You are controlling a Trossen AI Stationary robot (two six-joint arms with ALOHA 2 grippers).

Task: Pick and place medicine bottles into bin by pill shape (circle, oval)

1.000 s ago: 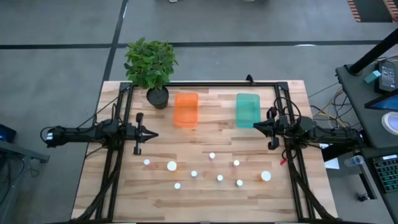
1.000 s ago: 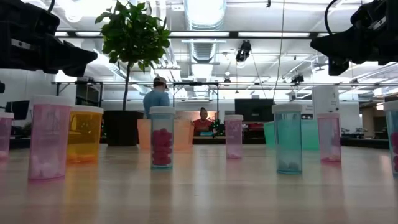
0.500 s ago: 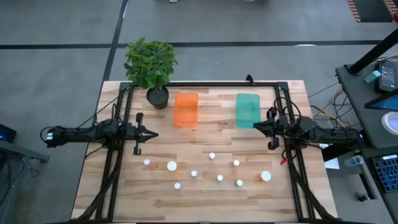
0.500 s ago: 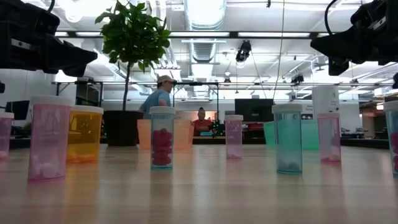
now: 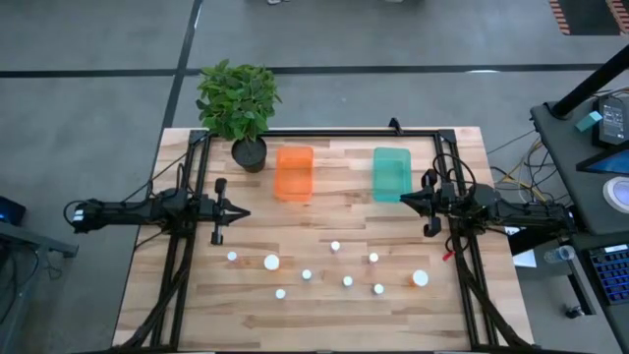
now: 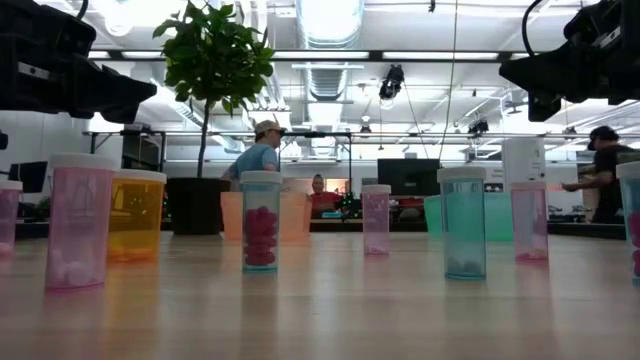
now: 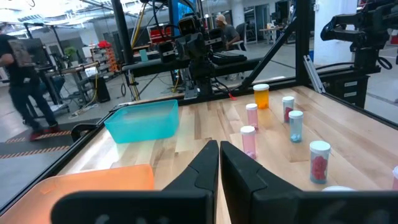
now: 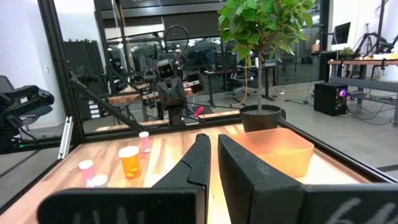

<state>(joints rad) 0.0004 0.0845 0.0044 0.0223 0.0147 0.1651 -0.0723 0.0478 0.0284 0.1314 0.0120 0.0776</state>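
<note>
Left gripper (image 5: 242, 211) at left table edge, jaws together | right gripper (image 5: 404, 199) at right edge, jaws together | bottles (image 5: 335, 247) stand spaced apart across the front half: risk of toppling a neighbour | risk of picking the wrong tub, orange (image 5: 294, 172) or teal (image 5: 391, 173)

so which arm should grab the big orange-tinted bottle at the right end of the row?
Probably right. The right gripper hangs at the table's right side, nearer that bottle than the left gripper. Neither holds anything.
</note>
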